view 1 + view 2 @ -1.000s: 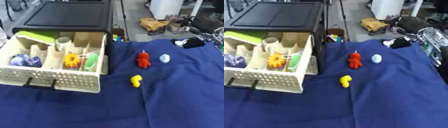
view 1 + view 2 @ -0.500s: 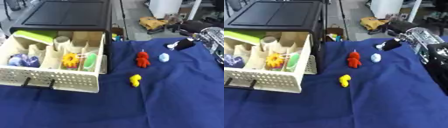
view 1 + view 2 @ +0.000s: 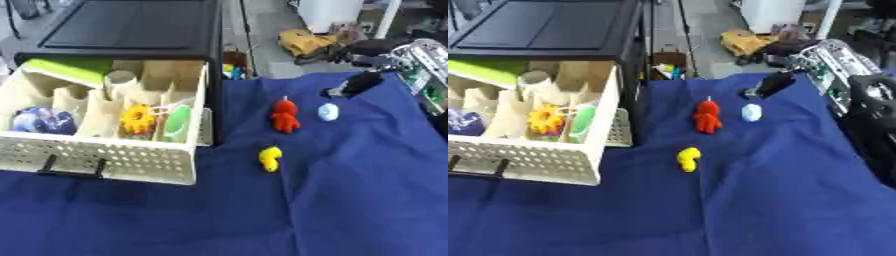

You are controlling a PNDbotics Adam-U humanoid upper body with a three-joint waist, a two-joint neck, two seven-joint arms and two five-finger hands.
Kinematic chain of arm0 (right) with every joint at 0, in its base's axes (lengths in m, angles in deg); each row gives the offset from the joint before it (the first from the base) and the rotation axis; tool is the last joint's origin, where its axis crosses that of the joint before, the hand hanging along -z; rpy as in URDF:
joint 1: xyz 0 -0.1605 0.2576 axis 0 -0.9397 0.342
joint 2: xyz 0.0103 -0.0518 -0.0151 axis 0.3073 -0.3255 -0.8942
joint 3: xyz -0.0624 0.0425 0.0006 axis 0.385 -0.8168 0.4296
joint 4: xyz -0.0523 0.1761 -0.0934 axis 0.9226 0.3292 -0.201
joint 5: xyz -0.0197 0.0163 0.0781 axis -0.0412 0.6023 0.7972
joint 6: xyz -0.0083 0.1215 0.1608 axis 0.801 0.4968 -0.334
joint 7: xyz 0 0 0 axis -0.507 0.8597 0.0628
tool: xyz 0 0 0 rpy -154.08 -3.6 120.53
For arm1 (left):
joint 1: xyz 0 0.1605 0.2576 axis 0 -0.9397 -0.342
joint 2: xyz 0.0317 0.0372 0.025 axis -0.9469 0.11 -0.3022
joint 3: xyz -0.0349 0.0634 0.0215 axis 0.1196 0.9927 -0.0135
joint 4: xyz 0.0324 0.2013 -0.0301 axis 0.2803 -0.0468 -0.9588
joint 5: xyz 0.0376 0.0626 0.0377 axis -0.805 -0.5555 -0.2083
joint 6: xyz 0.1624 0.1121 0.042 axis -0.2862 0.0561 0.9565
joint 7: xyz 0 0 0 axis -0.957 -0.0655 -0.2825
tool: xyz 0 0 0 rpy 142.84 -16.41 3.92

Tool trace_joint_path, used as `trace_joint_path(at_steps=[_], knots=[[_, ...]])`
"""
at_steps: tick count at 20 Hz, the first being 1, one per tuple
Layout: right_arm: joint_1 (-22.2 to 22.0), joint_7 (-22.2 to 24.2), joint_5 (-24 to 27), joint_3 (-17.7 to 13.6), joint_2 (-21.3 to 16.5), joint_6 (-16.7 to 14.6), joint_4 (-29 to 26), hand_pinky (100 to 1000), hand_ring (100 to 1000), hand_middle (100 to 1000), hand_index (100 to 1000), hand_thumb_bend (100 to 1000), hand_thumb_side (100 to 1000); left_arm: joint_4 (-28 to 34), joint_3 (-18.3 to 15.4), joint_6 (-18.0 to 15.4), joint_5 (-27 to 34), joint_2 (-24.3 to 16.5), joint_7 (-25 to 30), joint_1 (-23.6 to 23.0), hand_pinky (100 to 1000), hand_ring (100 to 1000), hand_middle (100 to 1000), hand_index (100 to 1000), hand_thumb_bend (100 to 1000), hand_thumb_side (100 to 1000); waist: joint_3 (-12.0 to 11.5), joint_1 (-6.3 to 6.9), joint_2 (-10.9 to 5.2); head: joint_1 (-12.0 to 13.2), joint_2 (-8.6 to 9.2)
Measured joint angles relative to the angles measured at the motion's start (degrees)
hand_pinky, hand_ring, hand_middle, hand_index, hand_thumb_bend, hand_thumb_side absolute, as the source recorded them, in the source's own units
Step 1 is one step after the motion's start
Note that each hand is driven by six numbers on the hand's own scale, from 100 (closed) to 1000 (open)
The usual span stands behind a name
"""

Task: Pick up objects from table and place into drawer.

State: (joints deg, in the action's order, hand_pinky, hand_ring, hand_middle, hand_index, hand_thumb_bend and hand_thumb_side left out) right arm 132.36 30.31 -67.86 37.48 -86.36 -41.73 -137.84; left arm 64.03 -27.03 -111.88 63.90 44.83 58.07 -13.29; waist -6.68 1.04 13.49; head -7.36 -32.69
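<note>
On the blue cloth lie a red figure, a small pale blue object just to its right, and a yellow object nearer to me. An open cream drawer at the left holds a green block, a blue-purple thing, an orange flower shape and a green piece. My right hand reaches in from the upper right, its black fingers stretched out and holding nothing, just above and right of the pale blue object. The left hand does not show.
The drawer juts out of a black cabinet at the back left. Beyond the cloth's far edge are a floor with a yellow-brown heap and a white bin. My right arm fills the right edge. Blue cloth covers the near half.
My right hand has come in from the far right edge, moving left and down toward the pale blue object. The three objects on the cloth have stayed put.
</note>
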Motion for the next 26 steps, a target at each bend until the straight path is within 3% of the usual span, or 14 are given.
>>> trace_joint_path(at_steps=[12, 26], knots=[[0.3, -0.9, -6.1, -1.2, 2.7, -0.2, 7.4, 815, 912, 855, 985, 477, 655, 0.0, 0.1, 0.0, -0.7, 0.0, 0.0, 0.0, 666, 779, 789, 933, 407, 1000, -0.4, -0.11, 0.54, -0.4, 0.11], [0.2, -4.8, -8.1, -3.2, 3.2, 1.0, 11.1, 784, 879, 788, 933, 454, 664, 0.0, 0.1, 0.0, -1.6, 1.0, 0.0, -0.4, 666, 781, 791, 934, 407, 1000, -0.8, 0.33, 1.53, -1.4, 1.05]])
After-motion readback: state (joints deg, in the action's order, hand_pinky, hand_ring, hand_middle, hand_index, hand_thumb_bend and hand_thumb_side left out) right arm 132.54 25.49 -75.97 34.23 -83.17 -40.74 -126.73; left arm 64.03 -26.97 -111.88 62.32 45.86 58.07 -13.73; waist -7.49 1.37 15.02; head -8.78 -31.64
